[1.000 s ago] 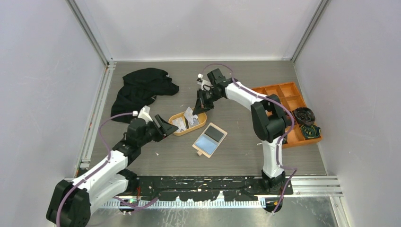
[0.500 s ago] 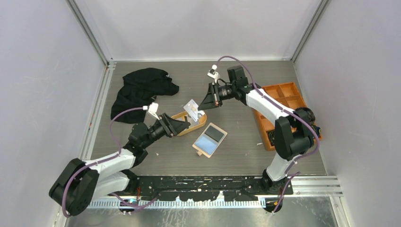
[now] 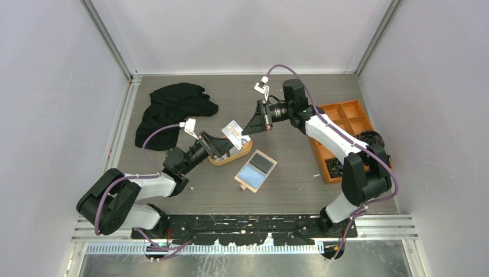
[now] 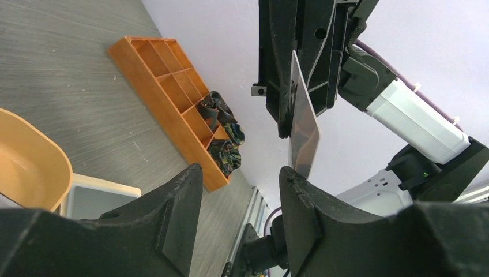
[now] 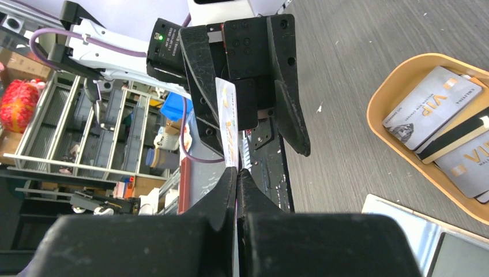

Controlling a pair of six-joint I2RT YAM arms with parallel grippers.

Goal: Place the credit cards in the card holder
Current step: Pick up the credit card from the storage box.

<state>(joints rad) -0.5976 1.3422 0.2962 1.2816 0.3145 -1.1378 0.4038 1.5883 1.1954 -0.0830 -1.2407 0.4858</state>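
Top external: right tool [image 3: 247, 129] pinches one credit card [image 3: 233, 128] in the air over the orange tray [image 3: 233, 159]. Card's long axis is across its fingers, free edge pointing near-left at the left tool [image 3: 222, 149], fingers spread, not touching. The other cards [image 5: 429, 109] lie flat in the tray; card holder [image 3: 255, 170] lies open on the surface, just near-right.

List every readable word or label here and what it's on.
"VIP": top card in the orange tray.
"VI", cut off by the frame: lower card there.
Small print below "VIP": too small to read.
Print on the held card, in the right gripper: edge-on, unreadable.
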